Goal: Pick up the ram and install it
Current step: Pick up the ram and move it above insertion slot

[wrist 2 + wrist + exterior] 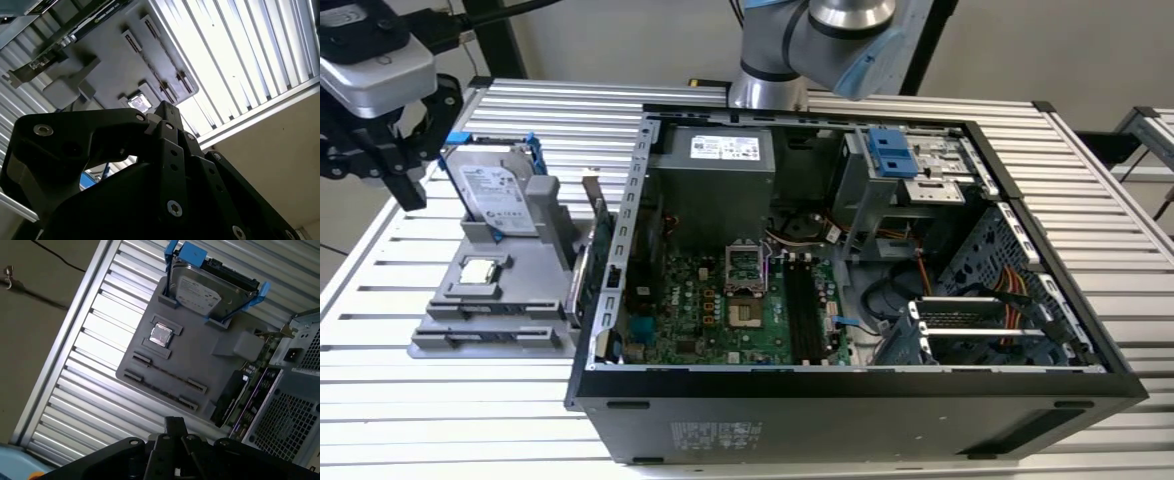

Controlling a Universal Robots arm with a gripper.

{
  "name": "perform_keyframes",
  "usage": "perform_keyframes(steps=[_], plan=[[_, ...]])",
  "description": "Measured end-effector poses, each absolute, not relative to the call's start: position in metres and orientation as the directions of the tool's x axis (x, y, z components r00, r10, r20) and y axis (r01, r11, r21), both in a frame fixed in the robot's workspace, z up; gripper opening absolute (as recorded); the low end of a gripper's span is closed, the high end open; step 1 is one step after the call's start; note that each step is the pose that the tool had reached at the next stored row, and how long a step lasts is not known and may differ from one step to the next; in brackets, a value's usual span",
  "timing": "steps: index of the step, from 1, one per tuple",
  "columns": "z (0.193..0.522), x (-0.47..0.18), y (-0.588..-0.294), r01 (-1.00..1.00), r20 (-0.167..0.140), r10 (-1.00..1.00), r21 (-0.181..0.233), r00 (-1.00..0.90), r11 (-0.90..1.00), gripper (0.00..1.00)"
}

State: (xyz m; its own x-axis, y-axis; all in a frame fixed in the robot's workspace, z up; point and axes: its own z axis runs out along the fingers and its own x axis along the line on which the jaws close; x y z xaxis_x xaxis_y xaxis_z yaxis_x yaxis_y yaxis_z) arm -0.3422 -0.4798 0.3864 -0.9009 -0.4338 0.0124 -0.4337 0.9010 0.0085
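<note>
Exterior view: the end effector (380, 170) hangs at upper left beside the gray holder (480, 300), carrying nothing visible; how wide it stands, I cannot tell. First wrist view: the ram (170, 373) looks like the thin dark strip slotted mid-frame in that holder. Pick-up appears not yet done, and it likely calls for alignment above the strip.

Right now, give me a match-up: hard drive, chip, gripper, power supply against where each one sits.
1 hard drive
2 chip
3 gripper
4 power supply

A inside the case
B flat in a recess of the tray
C off the tray, at the exterior view's left
D upright, blue-framed, at the tray's back

Pairs: 1-D, 2-B, 3-C, 4-A
</note>
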Motion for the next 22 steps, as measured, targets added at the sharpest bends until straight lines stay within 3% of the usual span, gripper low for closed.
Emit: perform_keyframes(steps=[22], plan=[[0.3864,-0.3423,-0.4798,-0.555,0.012,-0.555,0.008,-0.831,0.832,0.0]])
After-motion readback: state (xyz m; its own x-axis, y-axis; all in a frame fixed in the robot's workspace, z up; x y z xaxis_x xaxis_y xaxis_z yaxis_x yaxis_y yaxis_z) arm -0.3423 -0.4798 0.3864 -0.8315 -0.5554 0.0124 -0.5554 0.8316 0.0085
